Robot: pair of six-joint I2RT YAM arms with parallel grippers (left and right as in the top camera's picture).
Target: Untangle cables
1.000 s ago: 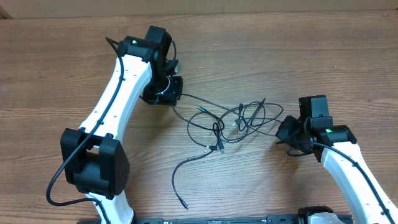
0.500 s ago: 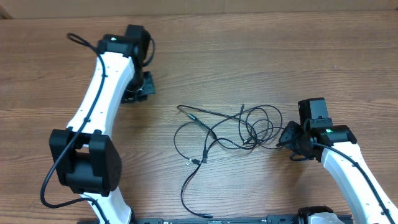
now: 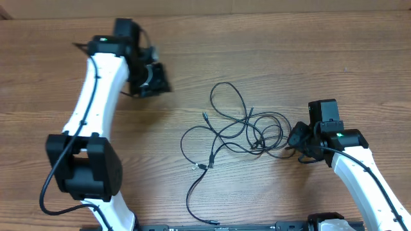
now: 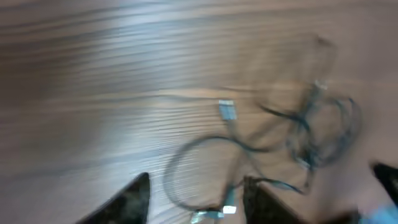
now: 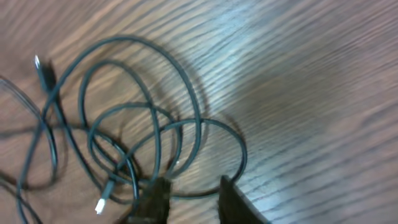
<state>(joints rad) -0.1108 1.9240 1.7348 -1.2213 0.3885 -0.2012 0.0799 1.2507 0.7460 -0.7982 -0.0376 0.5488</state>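
The cables (image 3: 234,131) lie as a loose tangle of thin black loops on the wooden table, between the two arms. One loop reaches up toward the back. My left gripper (image 3: 153,80) is open and empty at the back left, apart from the tangle. Its blurred wrist view shows the open jaws (image 4: 196,196), with cable loops and a silver plug (image 4: 227,111) on the table ahead. My right gripper (image 3: 297,142) sits at the tangle's right end. Its fingers (image 5: 193,186) are apart, with a cable loop (image 5: 198,115) lying between them.
The wooden table (image 3: 289,51) runs to a cardboard-coloured strip at the back edge. One loose cable end (image 3: 192,208) trails toward the front edge, near the arm bases. A thicker black wire hangs along the left arm (image 3: 96,109).
The left gripper held a cable loop a second ago, let it go, and moved away to the back left. The freed cable sprang back into a loop. The right arm stayed put.
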